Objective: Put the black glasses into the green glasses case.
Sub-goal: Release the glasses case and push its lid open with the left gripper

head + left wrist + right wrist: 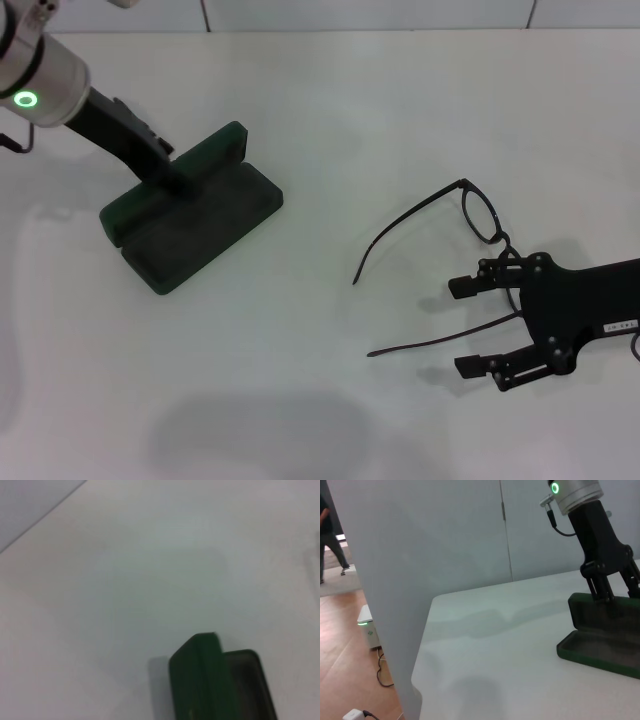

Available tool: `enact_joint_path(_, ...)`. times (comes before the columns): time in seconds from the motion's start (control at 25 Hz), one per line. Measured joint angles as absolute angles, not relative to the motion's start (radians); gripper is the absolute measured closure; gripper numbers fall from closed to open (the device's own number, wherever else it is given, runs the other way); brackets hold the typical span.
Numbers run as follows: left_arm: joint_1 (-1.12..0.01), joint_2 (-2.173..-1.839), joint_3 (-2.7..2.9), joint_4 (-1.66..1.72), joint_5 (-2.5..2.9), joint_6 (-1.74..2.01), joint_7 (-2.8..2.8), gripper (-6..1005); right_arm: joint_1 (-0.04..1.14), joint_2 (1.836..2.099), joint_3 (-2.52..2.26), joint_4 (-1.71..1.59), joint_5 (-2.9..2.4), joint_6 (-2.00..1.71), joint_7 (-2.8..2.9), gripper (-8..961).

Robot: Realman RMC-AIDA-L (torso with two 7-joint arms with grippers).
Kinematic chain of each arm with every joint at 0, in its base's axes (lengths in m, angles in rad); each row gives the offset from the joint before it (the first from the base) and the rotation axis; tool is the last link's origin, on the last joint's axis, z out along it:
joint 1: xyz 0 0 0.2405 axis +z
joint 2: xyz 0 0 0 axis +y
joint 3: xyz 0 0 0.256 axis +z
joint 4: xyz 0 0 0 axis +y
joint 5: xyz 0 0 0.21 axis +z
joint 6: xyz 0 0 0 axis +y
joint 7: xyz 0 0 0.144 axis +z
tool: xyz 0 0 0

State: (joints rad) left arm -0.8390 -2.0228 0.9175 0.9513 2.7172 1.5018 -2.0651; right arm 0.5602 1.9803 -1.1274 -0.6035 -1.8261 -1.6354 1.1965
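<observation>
Lying on the white tabletop: thin black-framed glasses, temples unfolded, well apart from the open dark green hinged hard case. Hovering spread-fingered over the near temple and bridge: right tool, gripping nothing. Closing on the raised lid: left tool. Likely light, slippery, fragile; best taken at the stiff bridge, sparing lenses and springy temples.

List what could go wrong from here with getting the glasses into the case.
1. The right gripper has its fingers spread around one thin temple arm of the black glasses; closing there may bend it or let the frame swing.
2. The left gripper is at the raised lid of the green glasses case; if it doesn't hold it, the lid might drop shut.
3. The unfolded temples may catch on the case rim.
</observation>
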Motion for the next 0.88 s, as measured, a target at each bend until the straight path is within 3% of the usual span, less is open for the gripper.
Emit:
enact_joint_path(0.32, -0.829, -2.028, 0.956, 0.966, 2.716, 1.504, -2.062, 309, 0.560, 1.980, -1.127, -0.599, -1.826, -1.635, 1.197, 83)
enact_joint_path(0.44, -0.829, -2.028, 0.956, 0.975, 2.716, 1.503, -2.062, 545, 0.560, 1.980, -1.127, -0.598, -1.827, -1.634, 1.197, 83)
enact_joint_path(0.64, -0.829, -2.028, 0.956, 0.990, 2.716, 1.509, -2.059, 745, 0.560, 1.980, -1.127, -0.597, -1.827, -1.633, 1.197, 83)
enact_joint_path(0.88, -0.829, -2.029, 0.957, 0.992, 2.721, 1.511, -2.049, 802, 0.557, 1.980, -1.124, -0.597, -1.827, -1.635, 1.197, 82)
